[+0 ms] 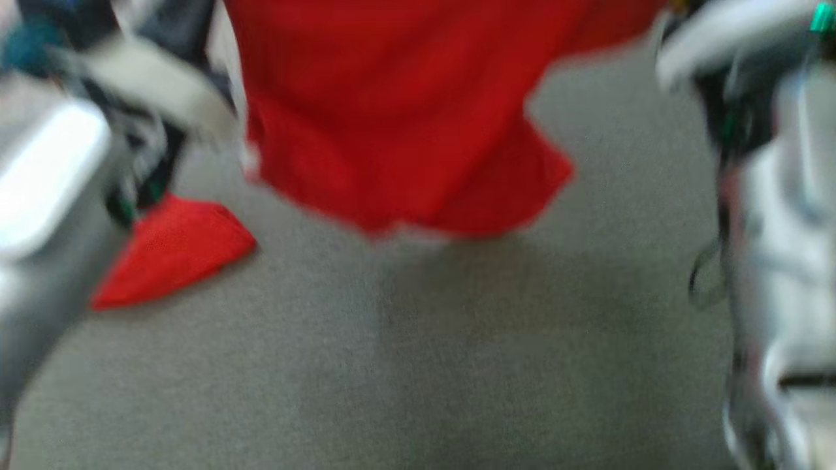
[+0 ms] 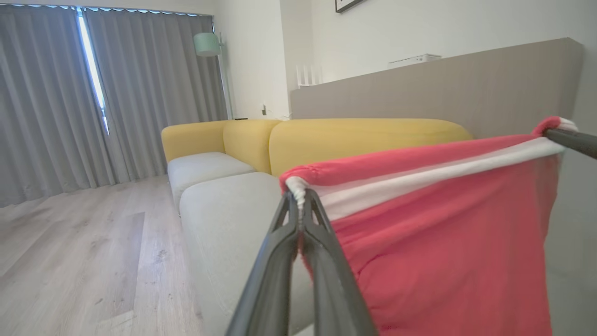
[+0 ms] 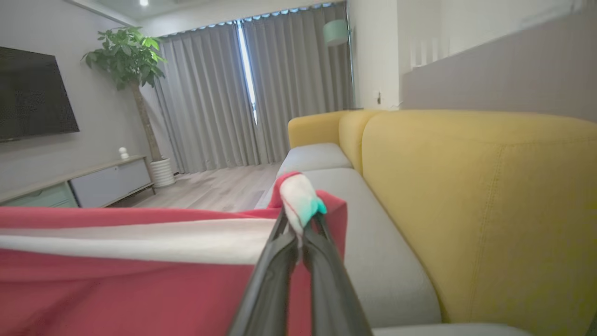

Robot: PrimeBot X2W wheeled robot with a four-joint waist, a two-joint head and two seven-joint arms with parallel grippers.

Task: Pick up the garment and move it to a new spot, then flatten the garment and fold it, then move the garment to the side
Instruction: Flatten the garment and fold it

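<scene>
My left end effector (image 2: 301, 197) and right end effector (image 3: 301, 218) each clench a corner of the red garment (image 2: 443, 242) by its white-banded edge, stretching it in mid-air over the yellow-backed sofa's (image 3: 387, 261) grey seat.

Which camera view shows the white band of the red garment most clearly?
The left wrist view: the white band runs taut, whole, from the left hand to the right hand. The right wrist view cuts it off at its left edge. The blurred head view gives mostly hanging red garment.
</scene>
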